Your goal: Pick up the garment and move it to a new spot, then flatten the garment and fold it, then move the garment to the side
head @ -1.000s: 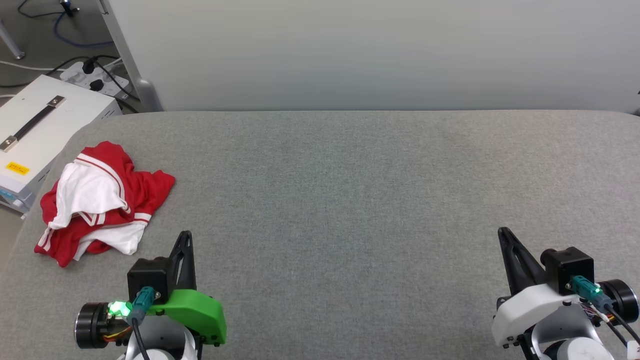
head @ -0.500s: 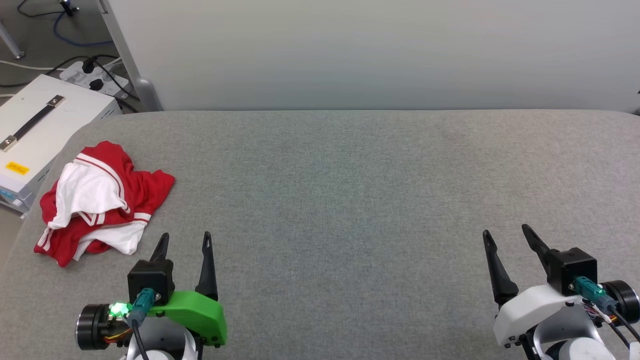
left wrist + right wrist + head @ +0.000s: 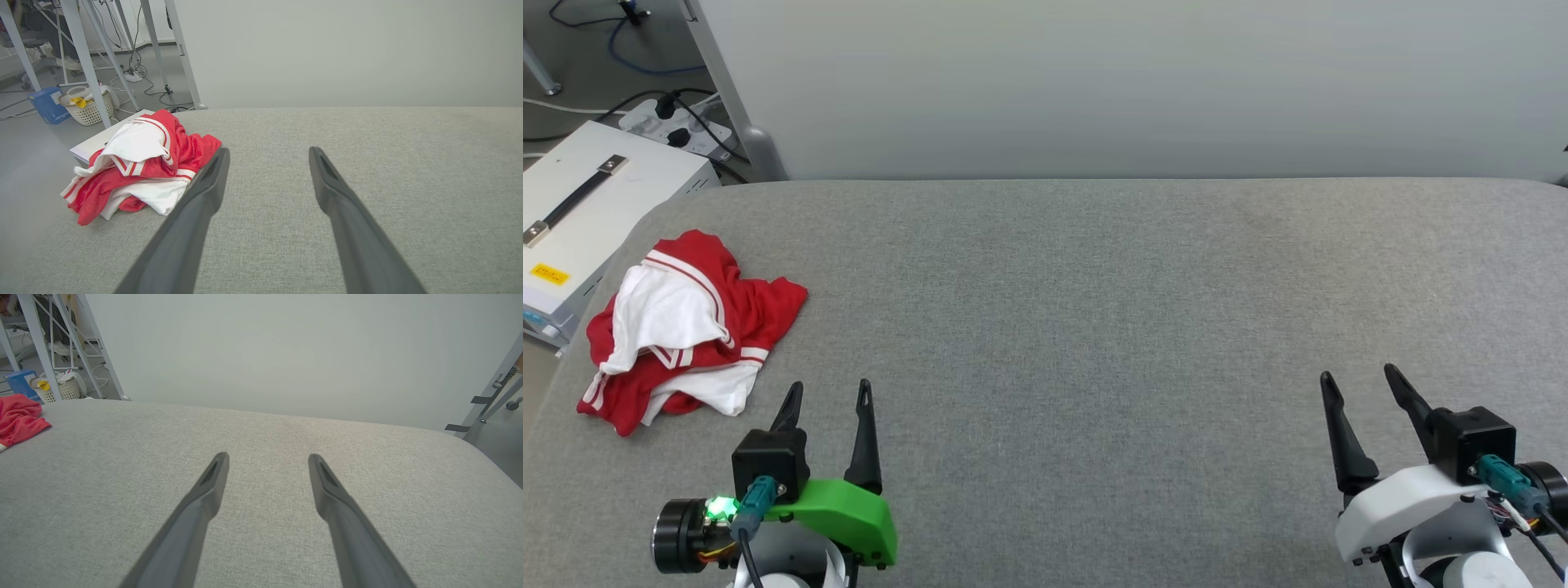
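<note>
Starting with the counter [image 3: 1094, 327]: spreading wide and grey under both arms. Noting the white case [image 3: 580, 204] standing just beside its left corner, lower than the top. Finding the garment [image 3: 686, 327] lying crumpled in a red-and-white heap at that left corner, one red fold reaching close to the edge, not yet being touched. Seeing the left pincer [image 3: 830, 384] poised near the heap but apart from it, fingers spread and gripping nothing; seeing the right pincer [image 3: 1358, 372] well apart at the far right, likewise spread and gripping nothing.

Risking, probably, a shove instead of a grab: coming in low from the side and pushing the heap over the edge towards the case. Risking also pinching a top layer alone, such as the white part, and dragging the rest into a twist, making the flattening harder.

Comparing views: getting from the left wrist view the height of the heap and its stacked folds, looking flat from the head; catching there too a basket [image 3: 86, 108] and a blue box [image 3: 48, 105] on the floor beyond. Catching in the right wrist view a red corner of the heap at the left margin.
</note>
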Controlling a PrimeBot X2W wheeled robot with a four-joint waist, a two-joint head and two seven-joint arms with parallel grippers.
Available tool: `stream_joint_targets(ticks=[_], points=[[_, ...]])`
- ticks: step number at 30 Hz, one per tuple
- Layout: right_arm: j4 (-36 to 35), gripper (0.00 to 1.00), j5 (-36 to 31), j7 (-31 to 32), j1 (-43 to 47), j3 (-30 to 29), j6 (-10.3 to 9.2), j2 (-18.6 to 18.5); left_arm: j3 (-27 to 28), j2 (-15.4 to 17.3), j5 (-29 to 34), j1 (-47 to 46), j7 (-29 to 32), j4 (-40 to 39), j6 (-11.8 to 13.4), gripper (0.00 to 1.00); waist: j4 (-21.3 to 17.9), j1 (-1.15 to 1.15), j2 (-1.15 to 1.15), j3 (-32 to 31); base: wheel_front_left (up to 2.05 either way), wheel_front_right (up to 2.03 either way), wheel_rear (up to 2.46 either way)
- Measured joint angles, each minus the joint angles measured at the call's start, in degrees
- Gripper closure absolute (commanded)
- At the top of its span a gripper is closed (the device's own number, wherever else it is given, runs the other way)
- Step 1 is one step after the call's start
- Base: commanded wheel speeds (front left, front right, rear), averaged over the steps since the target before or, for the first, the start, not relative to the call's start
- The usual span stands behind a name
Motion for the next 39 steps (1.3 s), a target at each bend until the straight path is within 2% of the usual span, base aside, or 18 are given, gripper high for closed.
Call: stream_joint_targets(ticks=[39], points=[[-1.4, 0.0, 2.69, -4.59, -0.26, -0.2, 0.0, 0.0, -1.11, -0.01, -2.6, 0.0, -4.82, 1.25, 0.0, 0.0, 0.25, 0.0, 0.0, 0.04, 0.0, 0.0, 0.0]])
